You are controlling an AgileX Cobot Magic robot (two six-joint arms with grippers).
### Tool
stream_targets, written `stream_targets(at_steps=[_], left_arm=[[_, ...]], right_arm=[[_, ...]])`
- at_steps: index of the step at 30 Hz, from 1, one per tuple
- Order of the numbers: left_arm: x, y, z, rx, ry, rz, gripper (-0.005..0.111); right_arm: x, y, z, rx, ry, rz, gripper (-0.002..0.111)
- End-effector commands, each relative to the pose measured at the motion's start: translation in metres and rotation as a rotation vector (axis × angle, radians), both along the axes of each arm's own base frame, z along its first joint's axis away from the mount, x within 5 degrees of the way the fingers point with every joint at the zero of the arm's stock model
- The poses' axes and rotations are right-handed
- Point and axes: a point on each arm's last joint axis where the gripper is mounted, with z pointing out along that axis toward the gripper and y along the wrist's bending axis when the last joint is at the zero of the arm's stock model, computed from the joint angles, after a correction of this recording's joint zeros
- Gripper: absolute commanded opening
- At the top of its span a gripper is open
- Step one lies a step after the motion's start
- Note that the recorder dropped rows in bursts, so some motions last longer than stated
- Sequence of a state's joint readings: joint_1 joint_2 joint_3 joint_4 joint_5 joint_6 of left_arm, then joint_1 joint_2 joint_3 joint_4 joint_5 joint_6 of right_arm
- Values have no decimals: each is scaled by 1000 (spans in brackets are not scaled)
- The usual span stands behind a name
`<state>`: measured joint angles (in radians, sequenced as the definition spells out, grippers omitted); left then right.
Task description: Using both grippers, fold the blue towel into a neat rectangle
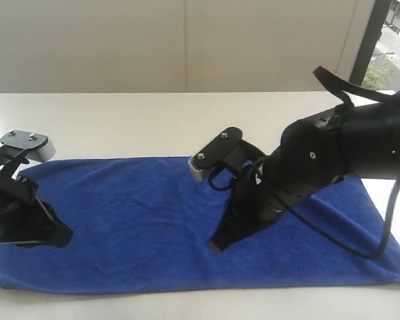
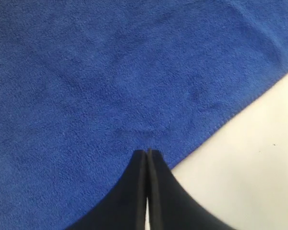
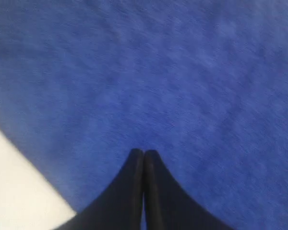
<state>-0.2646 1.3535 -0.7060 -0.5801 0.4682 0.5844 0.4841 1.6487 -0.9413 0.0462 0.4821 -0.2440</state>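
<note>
Exterior view: blue towel (image 1: 140, 220) lies flat, spread lengthwise on white table (image 1: 120, 120). Left gripper (image 1: 62, 235) over towel's left end, jaws pressed together, tips raised above cloth. Cannot tell if any cloth is caught. Right gripper (image 1: 215, 246) over towel's middle, tips raised above cloth, jaws pressed together too. Left wrist view: hemmed towel edge just beside tips, bare table beyond towel.

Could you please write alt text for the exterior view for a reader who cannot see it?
A blue towel lies spread flat on a pale table. Two grippers point down toward it: the left gripper near its left end, the right gripper near its middle.
</note>
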Motion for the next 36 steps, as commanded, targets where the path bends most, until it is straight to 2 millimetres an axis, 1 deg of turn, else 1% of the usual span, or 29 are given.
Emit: stream_targets(at_steps=[1,4,7,9,14,18,21,24,26,29,30,32,33,34,35,36], left_arm=[[7,0,-10,9,16,12,0],[8,2,-28,45,36,30,0],[6,7,-51,90,62,51,0],[2,8,-61,109,92,31,0],[1,10,-74,137,115,32,0],[-7,13,-88,189,172,-34,0],[-12,15,-96,203,221,-49,0],[-17,14,-97,197,268,-73,0],[-23,14,-97,197,324,-119,0],[-31,16,-97,220,403,-148,0],[-31,18,-97,239,415,-129,0],[-31,18,-95,239,409,-116,0],[-31,18,-92,231,395,-110,0],[-29,17,-83,211,354,-96,0],[-27,16,-77,200,326,-92,0],[-23,13,-62,165,263,-73,0]], right_arm=[[3,-30,-12,-70,14,-139,0],[-2,-39,-22,-76,31,-154,0],[-7,-41,-29,-77,37,-152,0],[-10,-42,-32,-78,42,-153,0],[-12,-43,-36,-76,42,-151,0],[-13,-43,-36,-79,47,-151,0],[-14,-44,-37,-88,61,-152,0],[-15,-44,-37,-94,70,-153,0],[-15,-45,-37,-98,79,-155,0],[-22,-46,-38,-116,153,-179,0],[-26,-48,-36,-128,172,-180,0],[-27,-49,-28,-125,147,-173,0],[-27,-49,-24,-115,130,-173,0],[-26,-49,-20,-102,99,-171,0],[-25,-49,-20,-101,90,-168,0],[-23,-49,-22,-112,78,-158,0]])
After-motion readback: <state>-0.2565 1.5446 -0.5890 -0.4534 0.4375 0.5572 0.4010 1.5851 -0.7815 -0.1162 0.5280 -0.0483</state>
